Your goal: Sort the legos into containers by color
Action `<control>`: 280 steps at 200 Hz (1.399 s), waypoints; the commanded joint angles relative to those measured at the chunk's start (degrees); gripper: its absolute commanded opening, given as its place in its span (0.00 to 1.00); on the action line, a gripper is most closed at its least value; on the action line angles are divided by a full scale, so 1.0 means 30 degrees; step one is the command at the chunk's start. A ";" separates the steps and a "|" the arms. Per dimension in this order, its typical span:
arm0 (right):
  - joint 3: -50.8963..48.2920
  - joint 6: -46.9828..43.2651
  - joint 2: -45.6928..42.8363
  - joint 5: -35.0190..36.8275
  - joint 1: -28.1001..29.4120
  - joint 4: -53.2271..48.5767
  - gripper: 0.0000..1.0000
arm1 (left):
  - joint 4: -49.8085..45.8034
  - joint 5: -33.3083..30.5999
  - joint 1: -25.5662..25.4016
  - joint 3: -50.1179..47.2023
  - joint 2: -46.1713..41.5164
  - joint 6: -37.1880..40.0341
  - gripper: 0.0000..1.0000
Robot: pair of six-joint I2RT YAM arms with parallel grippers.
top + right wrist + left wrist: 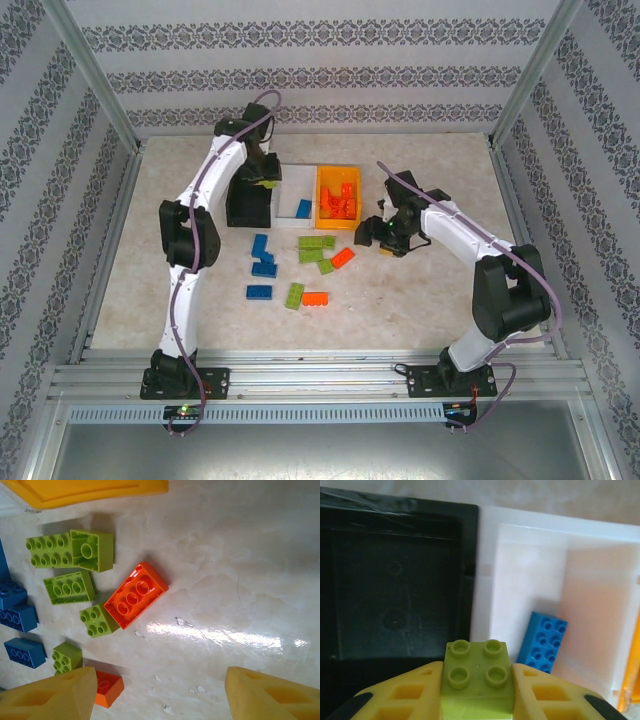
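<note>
My left gripper (478, 672) is shut on a lime green lego (479, 677) with four studs and holds it over the seam between the black container (395, 590) and the white container (530, 565). One blue lego (542, 641) lies in the white container. In the top view the left gripper (265, 180) hangs at the black container's (248, 208) far edge. The orange container (338, 172) holds several orange legos (340, 200). My right gripper (160, 690) stands open above bare table, right of an upturned orange lego (135, 595).
Loose legos lie mid-table: blue ones (262, 255) at the left, green ones (314, 248) in the middle, orange ones (342, 257) (316, 298) beside them. The orange container's rim (90, 490) is at the top of the right wrist view. Enclosure walls ring the table.
</note>
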 commanded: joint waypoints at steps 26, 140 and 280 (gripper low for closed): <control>0.0073 0.0272 0.0057 0.0085 0.1080 -0.0536 0.69 | -0.0729 -0.1164 0.0915 -0.0985 -0.0716 0.0408 0.33; 0.4774 -0.1224 0.4845 0.3336 0.3629 -0.3921 0.74 | 0.0506 -0.0688 0.1563 -0.3482 -0.1118 0.0461 0.56; 0.9091 0.2656 0.9518 0.4621 0.3726 -0.5410 0.81 | 0.2808 -0.0622 0.1106 -1.3889 -1.0872 -0.0417 0.68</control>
